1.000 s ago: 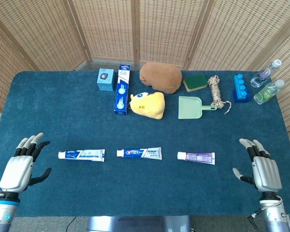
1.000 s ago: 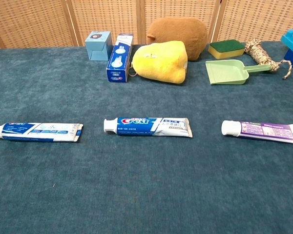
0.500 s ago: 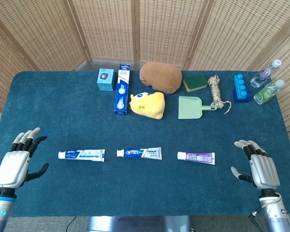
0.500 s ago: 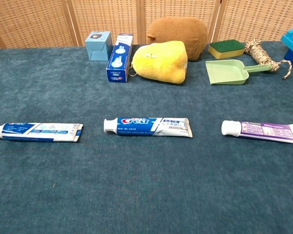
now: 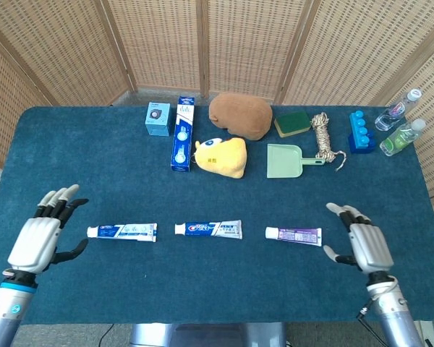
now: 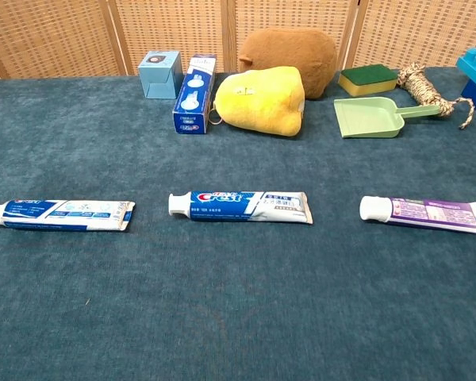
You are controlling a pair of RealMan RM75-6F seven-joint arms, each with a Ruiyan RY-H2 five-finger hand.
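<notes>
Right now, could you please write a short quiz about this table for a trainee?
1. True or false: the right robot hand holds the purple toothpaste tube.
2. Which lies between the other two tubes? A) Crest tube B) green dustpan
3. Fill in: the left robot hand is nearest the ___ toothpaste tube.

Key: 1 false, it is open beside it; 2 A; 3 leftmost.

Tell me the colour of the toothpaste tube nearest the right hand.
The toothpaste tube is purple and white with a white cap, clearest in the chest view.
</notes>
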